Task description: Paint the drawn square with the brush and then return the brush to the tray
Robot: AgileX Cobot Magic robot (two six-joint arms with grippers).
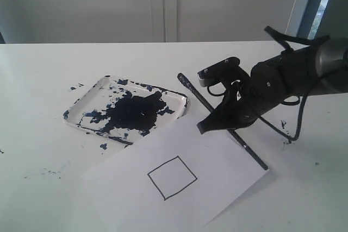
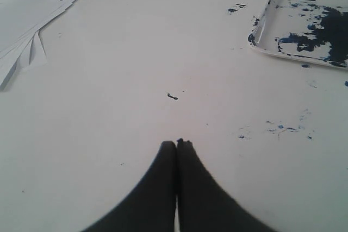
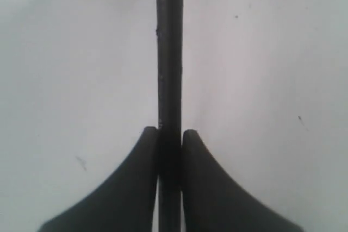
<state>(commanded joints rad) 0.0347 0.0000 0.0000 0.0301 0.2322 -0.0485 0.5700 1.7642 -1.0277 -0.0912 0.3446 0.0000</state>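
Note:
My right gripper (image 1: 220, 124) is shut on the brush (image 1: 198, 95), a long thin black stick slanting over the table between the tray and the paper's right corner. In the right wrist view the black shaft (image 3: 169, 52) runs straight out from between the fingers of that gripper (image 3: 169, 132). Which end carries the bristles I cannot tell. The drawn square (image 1: 172, 177) sits blank and diamond-tilted on the white paper (image 1: 223, 161), below and left of the gripper. The paint-splattered tray (image 1: 89, 93) lies left of the brush. My left gripper (image 2: 176, 143) is shut on nothing, over bare table.
A stack of white sheets (image 2: 27, 20) lies away from the left gripper, and the tray's corner (image 2: 261, 25) shows on the opposite side of that view. Small paint specks (image 2: 172, 96) dot the table. A dark cable (image 1: 296, 129) loops beside the right arm.

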